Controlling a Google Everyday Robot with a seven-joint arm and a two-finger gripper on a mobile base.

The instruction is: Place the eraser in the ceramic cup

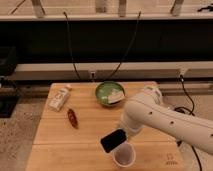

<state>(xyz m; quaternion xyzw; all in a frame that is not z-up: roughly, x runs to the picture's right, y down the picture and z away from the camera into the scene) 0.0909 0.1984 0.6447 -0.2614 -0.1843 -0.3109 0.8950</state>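
Observation:
The eraser is a flat black block held tilted at the end of my white arm, just above and left of the ceramic cup. The cup is small, pale, with a purplish inside, and stands upright near the front edge of the wooden table. My gripper sits at the eraser's upper right end and is shut on it; the arm hides most of the fingers. The eraser's lower right corner overlaps the cup's rim.
A green bowl holding a white item stands at the back middle. A white packet lies at the back left. A small dark red oblong object lies left of centre. Cables hang behind the table.

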